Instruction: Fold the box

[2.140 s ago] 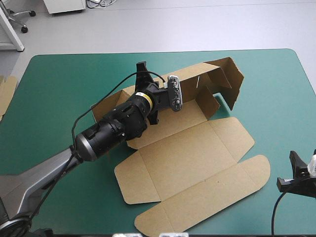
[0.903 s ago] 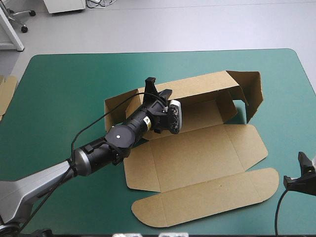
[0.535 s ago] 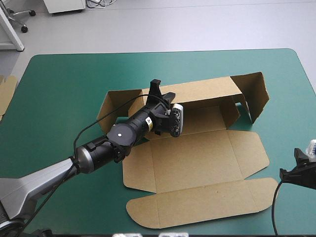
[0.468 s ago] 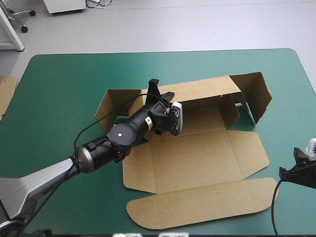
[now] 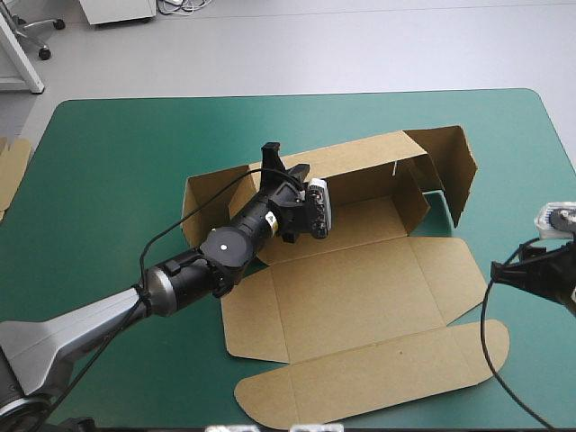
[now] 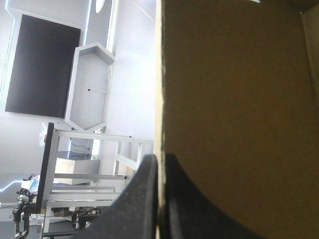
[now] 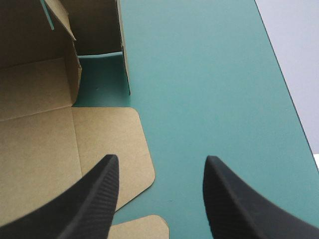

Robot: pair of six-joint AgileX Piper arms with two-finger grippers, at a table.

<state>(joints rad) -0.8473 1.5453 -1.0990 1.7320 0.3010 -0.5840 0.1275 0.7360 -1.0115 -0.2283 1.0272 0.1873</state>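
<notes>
- Teal-green surface (image 5: 117, 162) has loads of bare cover on the left side and along the far edge, so there's plenty of space around the job.
- The left gripper (image 5: 277, 167) is clamped on the top edge of the box's far wall (image 5: 360, 162). In its own wrist view the black fingers (image 6: 142, 199) are all but together, with the board edge pinched between them.
- The right gripper (image 7: 161, 158) is about half open with nothing in it, hovering over bare cover just beside the rounded corner of the box's right side flap (image 7: 109, 144).
- What's new: compared with just before, the box (image 5: 360, 288) has swung a little and its far wall has tilted, dragged by that pinch. The right arm has come up from the near right corner toward the box's right end.
- My read: the left is holding the wall up while the right gets set to deal with the end flap (image 5: 457, 166), which stands loose at the right end and isn't tucked yet.
- Box sits about mid-surface with its base flat and its lid flap (image 5: 378, 373) flat too.
- Room check: the lid flap's rounded edge runs close to the near edge, so I wouldn't pull anything that way. On the right there's a decent strip of cover before the edge.
- Some spare board (image 5: 11, 171) pokes in at the left edge, well apart from everything.
</notes>
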